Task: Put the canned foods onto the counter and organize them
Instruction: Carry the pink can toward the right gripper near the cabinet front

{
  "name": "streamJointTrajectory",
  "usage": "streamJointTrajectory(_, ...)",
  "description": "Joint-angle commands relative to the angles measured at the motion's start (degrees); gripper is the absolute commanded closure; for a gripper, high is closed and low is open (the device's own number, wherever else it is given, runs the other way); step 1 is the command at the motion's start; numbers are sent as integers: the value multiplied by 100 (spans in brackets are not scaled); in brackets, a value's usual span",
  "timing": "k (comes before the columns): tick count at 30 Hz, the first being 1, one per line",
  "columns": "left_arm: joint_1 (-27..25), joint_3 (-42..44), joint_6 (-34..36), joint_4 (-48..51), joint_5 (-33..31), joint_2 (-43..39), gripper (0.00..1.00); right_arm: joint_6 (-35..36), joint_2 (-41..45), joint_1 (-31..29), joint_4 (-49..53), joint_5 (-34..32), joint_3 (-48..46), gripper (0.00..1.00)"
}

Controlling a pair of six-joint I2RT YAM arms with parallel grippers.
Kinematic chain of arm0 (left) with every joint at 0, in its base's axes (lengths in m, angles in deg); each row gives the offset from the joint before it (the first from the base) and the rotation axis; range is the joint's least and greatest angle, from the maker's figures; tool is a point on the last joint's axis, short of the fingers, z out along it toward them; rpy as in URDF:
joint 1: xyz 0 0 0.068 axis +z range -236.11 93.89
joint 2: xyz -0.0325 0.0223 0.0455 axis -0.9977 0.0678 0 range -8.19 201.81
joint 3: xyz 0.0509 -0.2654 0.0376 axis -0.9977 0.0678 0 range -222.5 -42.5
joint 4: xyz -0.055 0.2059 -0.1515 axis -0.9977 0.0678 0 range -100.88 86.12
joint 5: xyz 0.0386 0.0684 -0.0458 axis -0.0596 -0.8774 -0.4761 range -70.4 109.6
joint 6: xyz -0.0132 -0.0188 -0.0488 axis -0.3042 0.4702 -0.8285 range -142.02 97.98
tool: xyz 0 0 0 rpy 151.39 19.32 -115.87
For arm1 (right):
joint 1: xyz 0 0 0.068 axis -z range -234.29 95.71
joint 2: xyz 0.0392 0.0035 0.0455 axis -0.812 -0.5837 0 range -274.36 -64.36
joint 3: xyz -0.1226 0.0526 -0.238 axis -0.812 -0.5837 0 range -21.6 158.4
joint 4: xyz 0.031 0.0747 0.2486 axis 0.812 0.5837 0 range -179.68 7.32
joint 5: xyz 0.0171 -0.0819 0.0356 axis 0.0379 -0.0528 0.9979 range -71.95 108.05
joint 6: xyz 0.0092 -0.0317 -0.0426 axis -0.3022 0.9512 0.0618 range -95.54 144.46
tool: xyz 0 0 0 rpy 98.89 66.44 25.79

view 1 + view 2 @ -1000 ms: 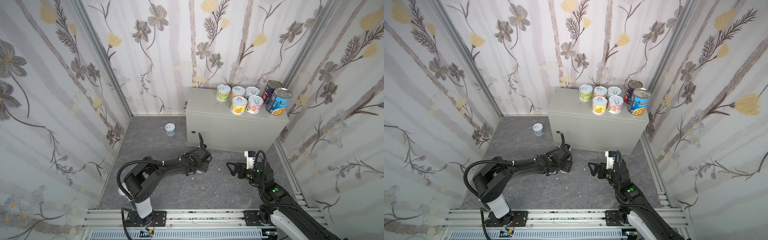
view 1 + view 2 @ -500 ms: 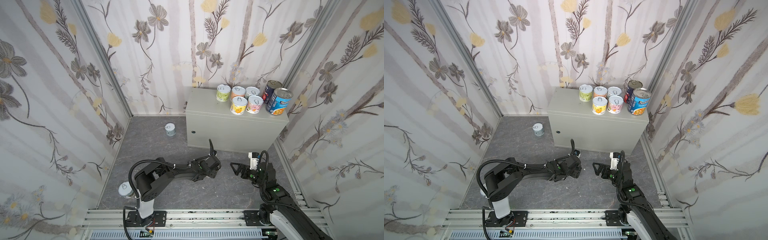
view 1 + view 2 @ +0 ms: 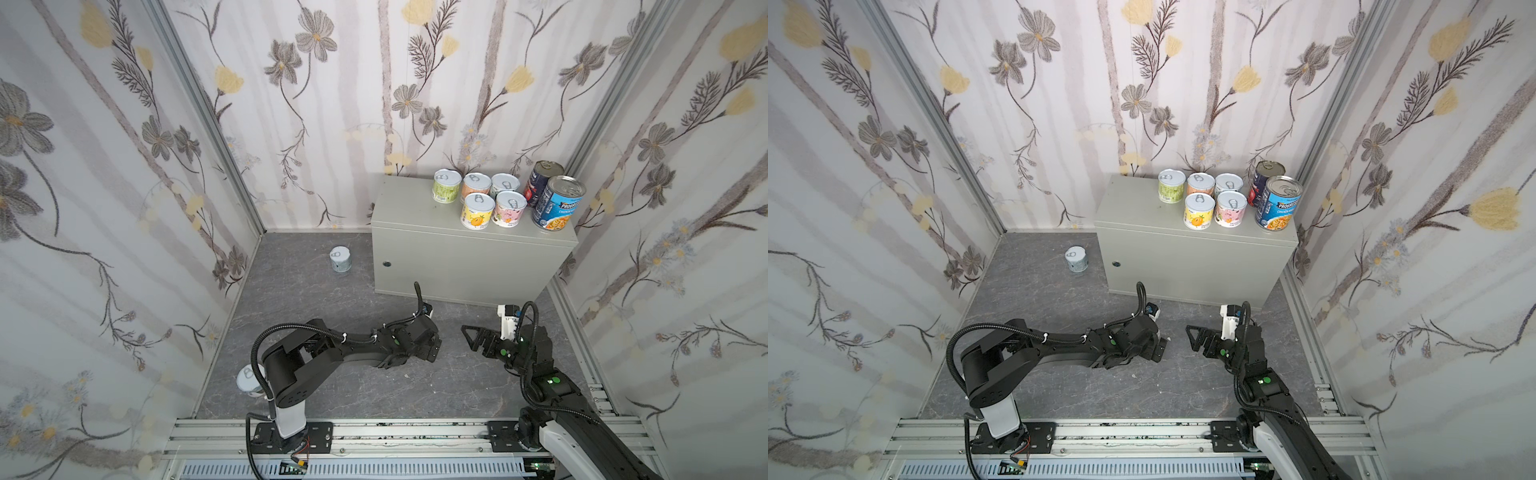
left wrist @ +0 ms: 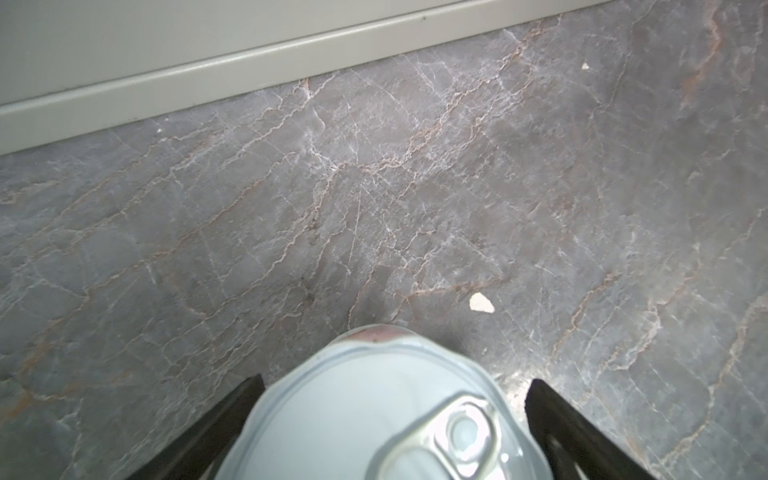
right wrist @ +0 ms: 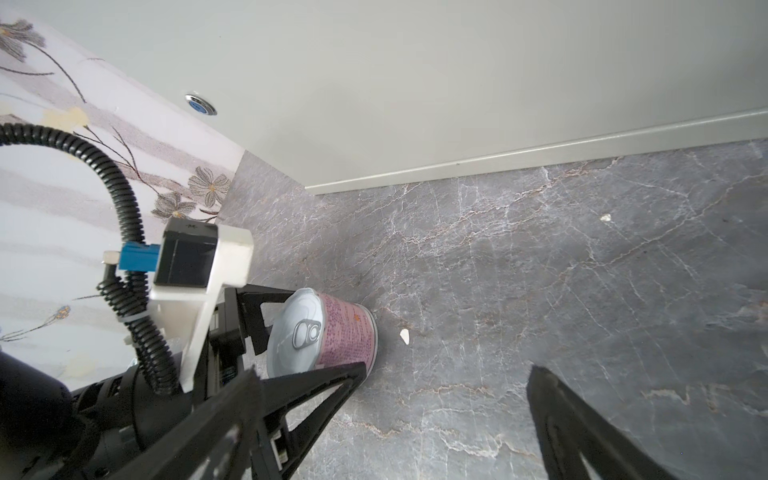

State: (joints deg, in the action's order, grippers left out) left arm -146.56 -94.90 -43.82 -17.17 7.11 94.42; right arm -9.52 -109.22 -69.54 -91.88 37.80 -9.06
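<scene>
- The left gripper (image 4: 397, 380) stands spread around a pink-labelled pull-tab can (image 4: 374, 415). Bare floor shows between the can and one finger (image 4: 559, 419), so the can is released, not squeezed.
- This can stands lid-up on the dark marbled floor (image 4: 415, 187) in front of the counter (image 3: 457, 257). In both top views the left wrist hides it.
- The right gripper (image 5: 451, 370) is spread wide with nothing between its fingers. It sits low over the floor, facing the left gripper, near it but apart.
- Seven cans stand on the counter top:
  - a green-labelled can (image 3: 446, 189);
  - a yellow-labelled can (image 3: 477, 212);
  - a pink floral can (image 3: 510, 210);
  - two short cans behind them;
  - a navy-and-red can (image 3: 542, 180);
  - a blue soup can (image 3: 559, 205), at the right end.
- A pale short can (image 3: 340, 260) stands on the floor left of the counter.
- Another short can (image 3: 248, 377) is half hidden beside the left arm's base.
- A white scrap (image 5: 404, 336) lies just beside the pink-labelled can.
</scene>
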Motion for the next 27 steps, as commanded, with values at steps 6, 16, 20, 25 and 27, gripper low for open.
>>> streamJointTrajectory(6,-3,1188,152,-2226,-158,-552,0,127,39,24,31,-6,27,0)
streamJointTrajectory(16,-7,1822,559,-3778,-44,-297,0,152,-66,33,37,-23,109,0)
streamJointTrajectory(20,-7,1990,712,-4359,-113,-119,0,189,-162,30,43,-37,150,0)
streamJointTrajectory(25,-3,2063,867,-5049,-76,298,0,233,-310,35,13,-65,198,0)
streamJointTrajectory(27,20,2148,882,-5469,-19,494,0,231,-376,30,-24,-60,227,0)
